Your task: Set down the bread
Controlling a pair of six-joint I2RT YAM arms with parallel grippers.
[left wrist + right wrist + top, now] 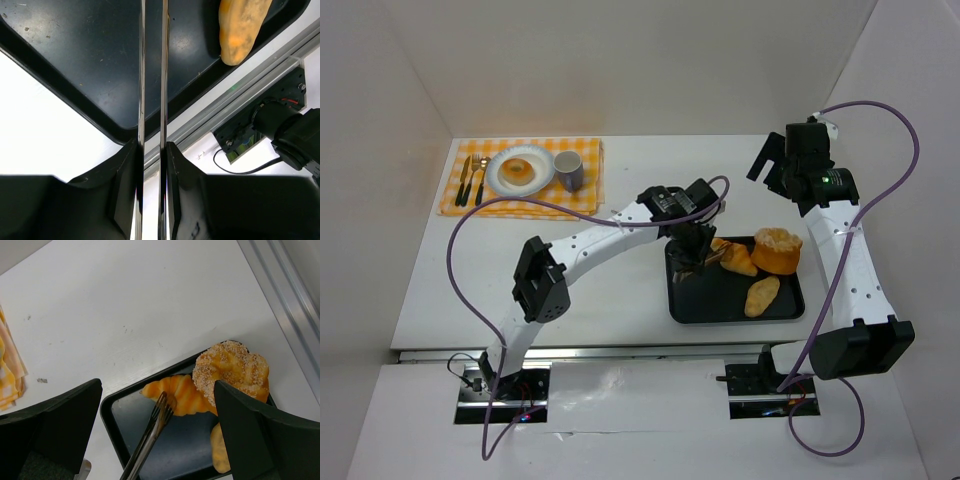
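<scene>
**A:** Start with the big things. What's on the table (620, 290)?

**B:** A black tray (710, 303) sits right of centre with three breads on it. Well apart, in the far left corner, is a checked placemat (592, 150). On it are a plate (495, 186) that already carries a ring-shaped bun (520, 170), a cup (568, 170) and cutlery (472, 180).

**A:** Which bread is the one to move?

**B:** I'd say the croissant (185, 392), at the tray's far edge. It touches the round sesame loaf (777, 250), and the oblong roll (762, 296) lies near the front rim.

**A:** And the hands?

**B:** The left hand (152, 150) is clamped on a pair of tongs (150, 435), the blades squeezed nearly parallel. Their tips are on the croissant's body, in from the pointed end, but I can't tell whether they actually pinch it. The right hand (770, 165) hangs over the table's far right with its fingers spread and nothing in them.

**A:** How will the croissant handle?

**B:** It's probably light and a bit soft, with a glossy crust that smooth blades could slide on. Gripping across the thicker middle looks safer than the tapered tip.

**A:** Anything in the way?

**B:** The sesame loaf may get dragged along. The tray's raised rim needs clearing, and the cup stands right beside the plate.
</scene>
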